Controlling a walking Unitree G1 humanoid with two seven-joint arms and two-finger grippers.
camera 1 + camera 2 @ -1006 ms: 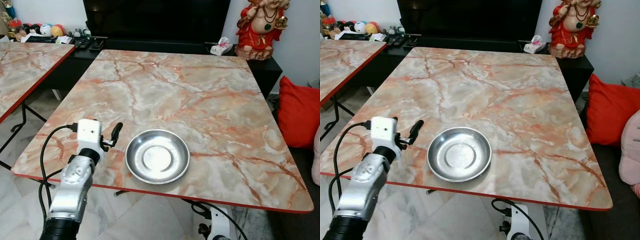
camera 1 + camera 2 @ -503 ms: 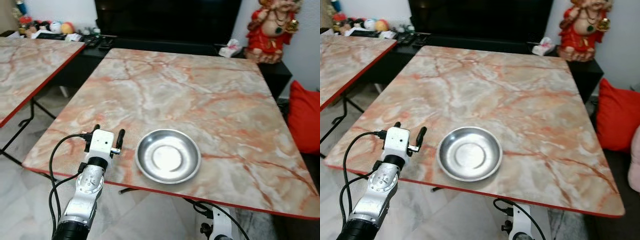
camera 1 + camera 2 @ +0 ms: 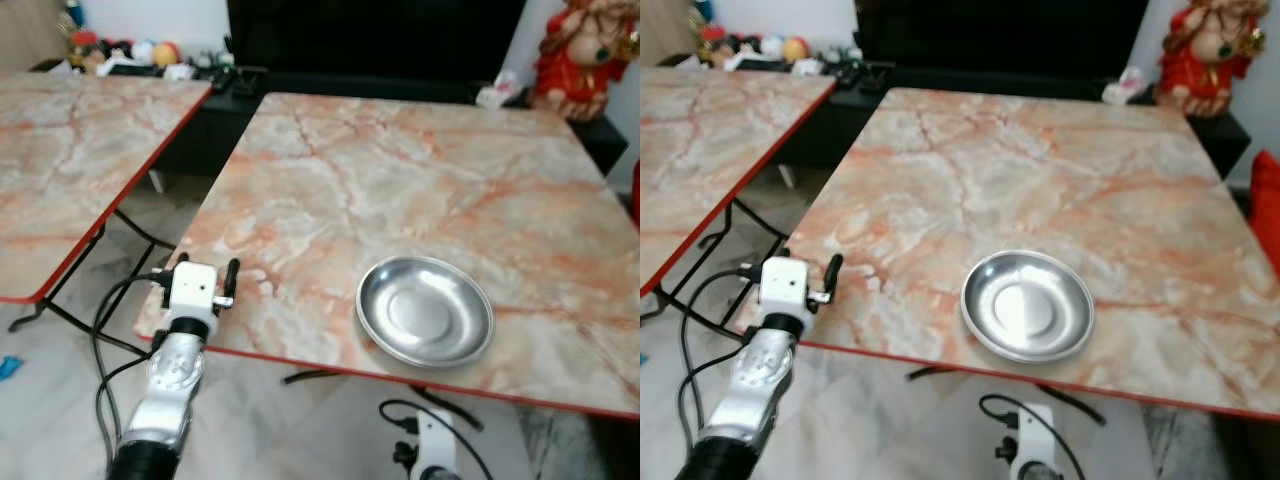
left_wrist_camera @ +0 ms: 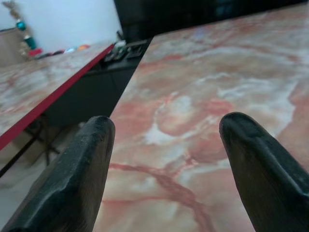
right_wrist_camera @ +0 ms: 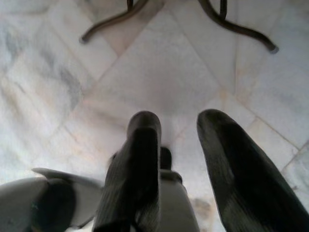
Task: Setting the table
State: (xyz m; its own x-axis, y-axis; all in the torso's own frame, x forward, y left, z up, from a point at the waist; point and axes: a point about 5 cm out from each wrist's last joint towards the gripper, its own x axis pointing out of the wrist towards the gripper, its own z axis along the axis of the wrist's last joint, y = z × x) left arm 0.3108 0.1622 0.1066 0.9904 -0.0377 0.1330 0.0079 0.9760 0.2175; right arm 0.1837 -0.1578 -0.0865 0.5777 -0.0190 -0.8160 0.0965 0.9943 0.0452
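Left pincer [image 3: 205, 275] now farther from bowl [image 3: 425, 310]

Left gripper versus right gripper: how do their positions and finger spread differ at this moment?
The left gripper is raised at the marble table's near-left corner, while the right gripper hangs pointing at the tiled floor. The left's fingers stand wide apart; the right's are closer, though still parted. Both hold nothing.

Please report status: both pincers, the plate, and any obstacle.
Left pincer open, empty, at table's near left corner. Right pincer open, hanging over floor. Metal plate on table near front edge. Nothing in the way.
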